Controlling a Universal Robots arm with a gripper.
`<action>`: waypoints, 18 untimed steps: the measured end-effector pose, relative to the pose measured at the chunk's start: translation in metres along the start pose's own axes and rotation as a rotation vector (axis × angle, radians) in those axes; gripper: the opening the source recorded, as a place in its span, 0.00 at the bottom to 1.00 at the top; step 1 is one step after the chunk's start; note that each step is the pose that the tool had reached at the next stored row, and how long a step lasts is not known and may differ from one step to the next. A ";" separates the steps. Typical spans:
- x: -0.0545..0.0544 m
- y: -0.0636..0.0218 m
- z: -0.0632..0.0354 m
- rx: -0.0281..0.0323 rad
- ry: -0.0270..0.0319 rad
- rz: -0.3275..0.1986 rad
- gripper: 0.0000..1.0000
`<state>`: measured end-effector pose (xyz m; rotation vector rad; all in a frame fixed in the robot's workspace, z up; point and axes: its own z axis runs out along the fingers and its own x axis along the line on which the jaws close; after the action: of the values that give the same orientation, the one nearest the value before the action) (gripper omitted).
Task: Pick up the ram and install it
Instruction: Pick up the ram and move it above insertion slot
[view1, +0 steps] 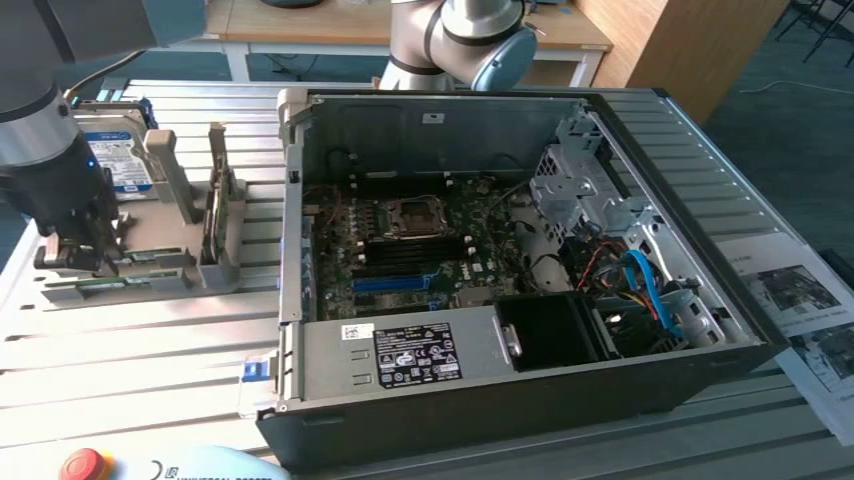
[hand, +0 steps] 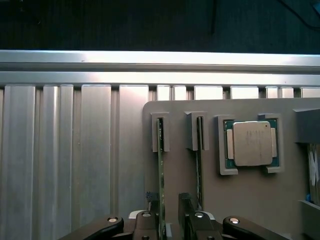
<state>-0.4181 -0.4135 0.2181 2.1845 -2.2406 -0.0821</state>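
Exterior view: found gripper (view1: 78, 262) low over grey holder (view1: 160, 268) at exterior view's left, well apart from open computer case (view1: 441, 118). Wrist view: saw fingers (hand: 187, 206) part open, straddling the ram (hand: 161, 160), not clamped on it. Noted ram seated on edge in holder slot, near processor chip (hand: 251, 143).

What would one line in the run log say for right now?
tool: open, astride ram | ram: on edge in holder slot, not lifted | chip: in holder pocket
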 end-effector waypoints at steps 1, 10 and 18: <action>0.000 -0.0001 0.0008 0.0000 0.0000 0.000 0.30; 0.001 -0.0002 0.0054 -0.0002 0.0002 0.000 0.30; 0.001 -0.0005 0.0096 0.0001 -0.0001 0.000 0.30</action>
<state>-0.4181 -0.4146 0.2084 2.1846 -2.2407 -0.0820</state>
